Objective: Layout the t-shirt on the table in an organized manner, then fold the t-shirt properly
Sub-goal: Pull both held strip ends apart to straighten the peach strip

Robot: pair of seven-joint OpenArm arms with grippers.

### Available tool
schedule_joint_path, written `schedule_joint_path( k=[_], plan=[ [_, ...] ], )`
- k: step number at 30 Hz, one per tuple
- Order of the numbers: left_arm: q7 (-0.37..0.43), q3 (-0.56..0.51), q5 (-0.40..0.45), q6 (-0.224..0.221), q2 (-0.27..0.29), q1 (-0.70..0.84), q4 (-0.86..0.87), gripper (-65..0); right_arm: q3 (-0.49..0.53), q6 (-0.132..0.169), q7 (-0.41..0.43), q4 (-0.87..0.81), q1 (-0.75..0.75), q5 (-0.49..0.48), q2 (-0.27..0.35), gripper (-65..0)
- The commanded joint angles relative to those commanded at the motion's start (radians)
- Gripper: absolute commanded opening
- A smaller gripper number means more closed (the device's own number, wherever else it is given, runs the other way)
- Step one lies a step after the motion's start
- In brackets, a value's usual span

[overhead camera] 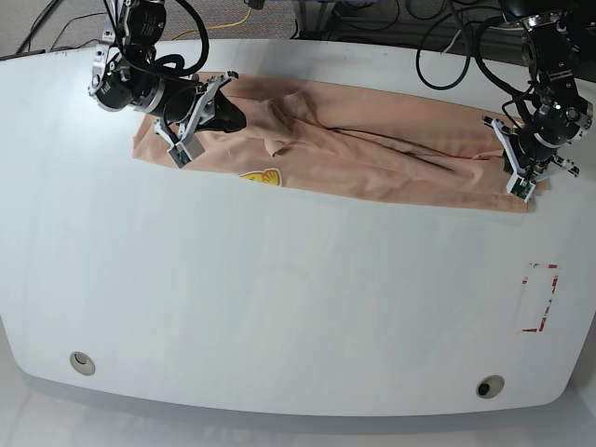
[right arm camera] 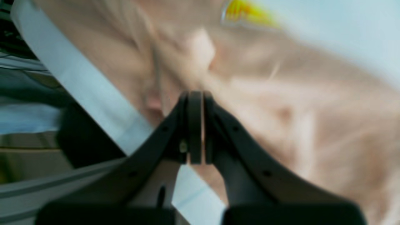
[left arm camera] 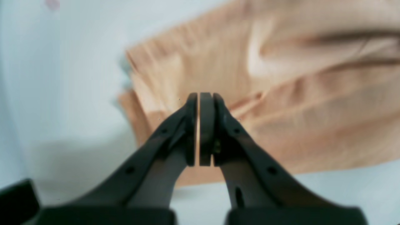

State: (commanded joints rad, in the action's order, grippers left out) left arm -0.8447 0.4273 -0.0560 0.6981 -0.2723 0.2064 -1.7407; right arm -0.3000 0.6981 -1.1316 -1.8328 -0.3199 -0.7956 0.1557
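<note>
Two black-and-silver grippers, left [overhead camera: 518, 191] and right [overhead camera: 191, 149], are seen over a wrinkled salmon-pink cotton t-shirt [overhead camera: 372, 174], spread in a long band across the upper part of the base view on a glossy white table [overhead camera: 279, 289]. In both wrist views, the fingers are parted by only a narrow gap; whether cloth is gripped cannot be told. The yellow print [overhead camera: 263, 176] is shown in the right wrist view, not the left. Dark cables [overhead camera: 447, 86] are seen at the base view's upper right. Parts of the t-shirt are hidden by the arms.
</note>
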Motion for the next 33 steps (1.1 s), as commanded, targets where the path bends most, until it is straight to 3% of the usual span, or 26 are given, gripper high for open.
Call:
schedule_joint_path(
  k=[4,10,19,28,33],
  plan=[
    [0.003,-0.017,0.0,0.0,-0.003,-0.003,0.078,-65.0,0.002,0.0,0.069,0.1,0.006,0.0,0.052,-64.7],
    [0.051,-0.072,0.0,0.0,-0.02,-0.003,0.14,-65.0,0.038,0.0,0.092,0.245,0.078,0.0,0.155,-64.7],
    [0.052,-0.086,0.0,0.0,-0.017,0.003,0.112,-65.0,0.109,0.0,0.193,0.362,0.137,0.0,0.327,-64.4],
    [0.02,-0.087,-0.002,0.0,-0.012,0.026,0.052,-65.0,0.187,0.0,0.221,0.462,0.212,0.002,0.382,-64.4],
    [-0.038,-0.1,-0.002,0.0,0.005,0.031,-0.002,-65.0,0.218,0.0,0.245,0.462,0.233,0.064,0.384,-64.4]
  ],
)
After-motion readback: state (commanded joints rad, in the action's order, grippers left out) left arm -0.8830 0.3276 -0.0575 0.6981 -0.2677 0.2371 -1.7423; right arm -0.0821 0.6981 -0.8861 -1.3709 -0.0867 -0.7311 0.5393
